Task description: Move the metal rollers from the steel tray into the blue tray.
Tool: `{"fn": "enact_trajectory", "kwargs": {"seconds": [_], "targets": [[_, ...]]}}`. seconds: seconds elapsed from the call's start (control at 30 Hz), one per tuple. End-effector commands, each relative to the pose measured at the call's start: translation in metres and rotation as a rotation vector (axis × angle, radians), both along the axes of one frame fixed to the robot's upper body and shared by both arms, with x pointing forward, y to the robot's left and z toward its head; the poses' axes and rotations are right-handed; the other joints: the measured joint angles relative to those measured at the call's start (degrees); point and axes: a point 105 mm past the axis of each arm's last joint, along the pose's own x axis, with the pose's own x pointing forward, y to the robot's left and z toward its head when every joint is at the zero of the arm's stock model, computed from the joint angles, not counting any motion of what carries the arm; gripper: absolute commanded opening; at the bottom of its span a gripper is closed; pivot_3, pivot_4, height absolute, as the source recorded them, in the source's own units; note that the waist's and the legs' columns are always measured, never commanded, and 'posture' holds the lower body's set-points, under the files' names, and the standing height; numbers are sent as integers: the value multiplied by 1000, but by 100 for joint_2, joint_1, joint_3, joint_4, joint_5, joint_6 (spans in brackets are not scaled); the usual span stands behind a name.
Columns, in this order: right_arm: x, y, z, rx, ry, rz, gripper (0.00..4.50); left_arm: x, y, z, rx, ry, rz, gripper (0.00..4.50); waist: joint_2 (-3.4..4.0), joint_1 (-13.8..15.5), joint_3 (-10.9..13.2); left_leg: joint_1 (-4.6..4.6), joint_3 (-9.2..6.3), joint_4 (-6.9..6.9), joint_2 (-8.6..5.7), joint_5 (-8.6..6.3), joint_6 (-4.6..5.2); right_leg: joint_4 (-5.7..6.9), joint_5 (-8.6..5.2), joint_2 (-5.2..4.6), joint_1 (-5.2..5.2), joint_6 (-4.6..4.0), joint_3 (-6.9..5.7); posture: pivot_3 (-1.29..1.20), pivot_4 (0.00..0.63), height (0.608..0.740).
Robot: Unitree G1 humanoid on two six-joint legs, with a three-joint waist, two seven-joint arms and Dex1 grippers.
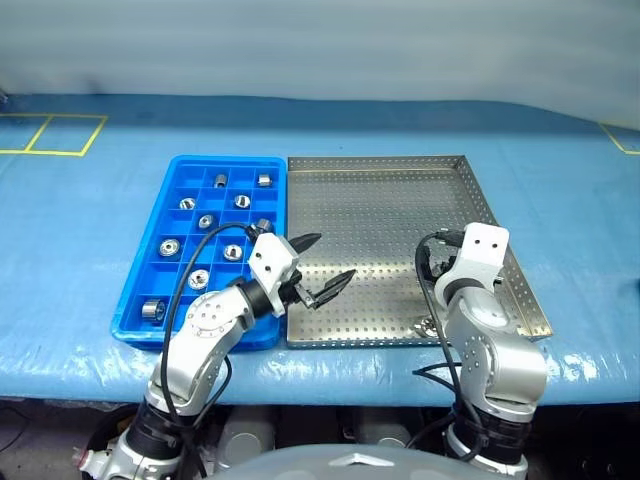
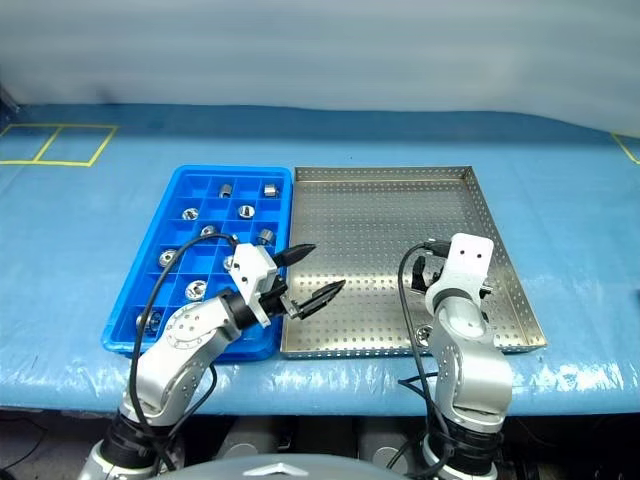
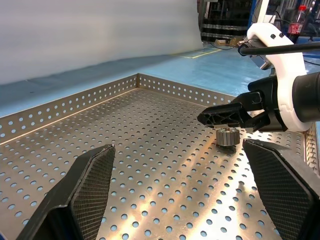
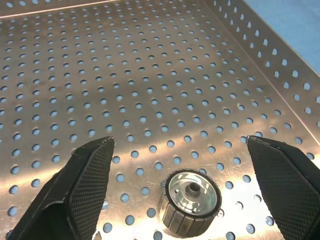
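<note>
The bench is covered in blue cloth and carries two trays side by side, touching along their long edges; the steel tray lies on the robot's right, its perforated floor almost bare; the blue tray lies on the left, with rollers already sitting in many of its square compartments. The right gripper is over the near right part of the steel tray, fingers spread wide and holding nothing; the left gripper reaches in over the steel tray's near left edge, pointing across toward the right, its fingers also spread and empty. Two rollers are left on the steel tray, one at the right gripper's fingers and another near the front edge; the first stands on end with its centre hole facing up, so its axis is upright. It lies just ahead of the right gripper and between the lines of its two fingers, slightly nearer the tray's front edge; the right arm is plainly the nearer one, and the left gripper is well apart from it; a short drop and a squeeze across the round side looks like the next move.
</note>
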Motion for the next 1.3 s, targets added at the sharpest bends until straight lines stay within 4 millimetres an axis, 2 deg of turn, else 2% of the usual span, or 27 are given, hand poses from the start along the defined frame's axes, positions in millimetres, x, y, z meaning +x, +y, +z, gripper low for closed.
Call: {"fn": "enact_trajectory", "kwargs": {"seconds": [0.03,0.23,0.43,0.53,0.7,0.77,1.0,1.3], "targets": [[-5,1,-6,42,11,-14,4451,-4,-4,7,-17,-28,-21,4500,0,2,0,1,0,-1,0,0,0,0,0,0,0,0,0,103,150,740],[-7,8,-22,109,55,25,4451,-5,-5,9,-24,-28,-20,4500,0,3,0,2,2,-3,0,0,0,-1,0,0,1,1,2,104,150,740],[-6,12,-30,128,77,48,4451,-4,-6,10,-27,-30,-21,4500,0,6,0,5,4,-5,1,0,1,-1,-2,0,2,1,4,106,150,740],[-5,15,-30,120,83,69,3818,-4,-5,10,-28,-33,-15,4500,0,9,0,5,3,-5,1,0,1,-1,-2,0,2,3,4,119,150,740],[-1,20,-20,80,56,112,2173,-1,0,13,-36,-48,23,4500,0,7,0,7,3,-9,2,0,1,-2,-8,0,2,10,4,119,150,740],[2,25,-14,69,37,139,1652,1,3,14,-42,-57,47,4500,0,13,0,7,3,-9,2,0,1,-2,-8,0,2,9,4,138,150,740],[16,59,18,-12,-53,352,1653,9,18,21,-57,-125,188,4500,0,66,0,6,2,-9,2,1,1,-4,-7,-2,2,11,4,196,150,740],[25,111,48,-88,-129,664,1653,8,55,25,-46,-183,373,4500,-3,236,2,5,-5,-20,1,1,2,-9,-4,-1,2,4,-2,312,150,740]]}}
